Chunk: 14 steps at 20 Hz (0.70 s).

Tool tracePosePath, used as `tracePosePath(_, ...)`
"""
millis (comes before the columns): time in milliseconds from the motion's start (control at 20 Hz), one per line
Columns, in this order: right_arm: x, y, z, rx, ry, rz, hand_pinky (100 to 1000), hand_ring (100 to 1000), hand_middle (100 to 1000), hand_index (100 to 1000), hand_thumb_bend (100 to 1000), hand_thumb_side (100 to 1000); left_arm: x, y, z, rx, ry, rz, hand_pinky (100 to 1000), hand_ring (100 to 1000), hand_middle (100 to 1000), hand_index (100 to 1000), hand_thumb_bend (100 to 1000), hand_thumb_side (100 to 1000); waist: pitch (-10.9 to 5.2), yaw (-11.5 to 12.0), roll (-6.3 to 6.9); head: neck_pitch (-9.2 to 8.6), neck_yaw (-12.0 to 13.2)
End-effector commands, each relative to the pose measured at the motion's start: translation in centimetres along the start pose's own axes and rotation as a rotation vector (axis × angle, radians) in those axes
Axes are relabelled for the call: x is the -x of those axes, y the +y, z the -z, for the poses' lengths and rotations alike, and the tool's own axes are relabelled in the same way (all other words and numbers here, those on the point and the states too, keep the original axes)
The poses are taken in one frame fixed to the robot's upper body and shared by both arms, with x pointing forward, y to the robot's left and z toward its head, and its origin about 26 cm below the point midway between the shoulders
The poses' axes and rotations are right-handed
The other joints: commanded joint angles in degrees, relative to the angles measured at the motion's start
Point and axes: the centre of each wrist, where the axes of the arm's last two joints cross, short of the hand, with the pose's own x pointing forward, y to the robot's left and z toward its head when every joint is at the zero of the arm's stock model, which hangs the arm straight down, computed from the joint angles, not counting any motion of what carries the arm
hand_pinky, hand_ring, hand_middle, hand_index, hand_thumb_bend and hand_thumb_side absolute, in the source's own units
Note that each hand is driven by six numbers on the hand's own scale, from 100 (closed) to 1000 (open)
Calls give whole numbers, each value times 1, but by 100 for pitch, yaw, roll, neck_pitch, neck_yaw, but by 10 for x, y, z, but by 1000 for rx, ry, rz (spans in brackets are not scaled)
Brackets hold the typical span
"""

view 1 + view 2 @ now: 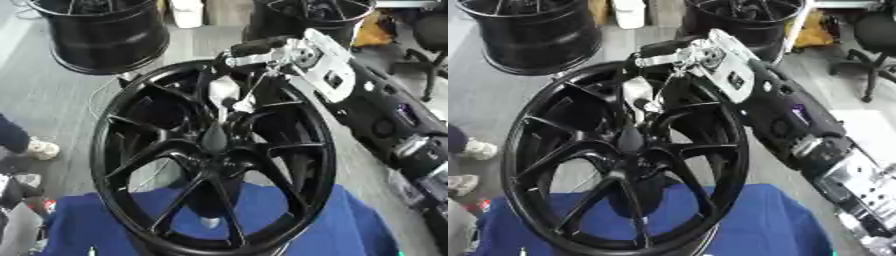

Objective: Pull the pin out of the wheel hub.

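One large glossy black multi-spoke alloy wheel hub [213,160] stands upright, face toward the camera, its lower rim on a blue cloth-covered bench [350,230]. Right arm, black w/ silver joints, comes in from the right side and reaches over the hub's upper rim. Right hand [654,67] sits at the top of the hub, fingers curled down toward a pale grey-white pin-like piece [638,95] just above the hub centre, btwn the upper spokes. Fingers look closed on that pale piece, but contact is blurred; can't tell for sure. Pin is at the hub, near the centre boss, approx. upright. Two more black wheel rims [105,30] stand on the grey floor [52,95] behind, well apart from the hub.
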Motion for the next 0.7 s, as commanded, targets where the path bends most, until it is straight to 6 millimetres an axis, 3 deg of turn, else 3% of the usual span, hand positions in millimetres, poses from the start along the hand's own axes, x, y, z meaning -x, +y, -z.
tracePosePath(50,0,-8,-4,-142,-80,-129,799,807,646,870,100,228,-8,0,3,11,-26,14,625,429,240,639,518,585,-56,4,17,-71,-21)
tracePosePath(200,1,-7,-4,-145,-75,-127,795,791,613,870,100,214,-8,0,3,10,-26,14,625,429,240,639,518,585,-57,4,19,-74,-19)
tracePosePath(500,1,-11,-6,-129,-68,-122,765,702,450,837,100,140,-8,0,3,9,-26,13,625,429,240,639,520,585,-67,2,23,-81,-14)
tracePosePath(700,0,-18,-10,-107,-62,-117,763,694,434,835,100,120,-8,0,3,7,-25,13,625,429,240,639,520,585,-76,-7,18,-81,-4)
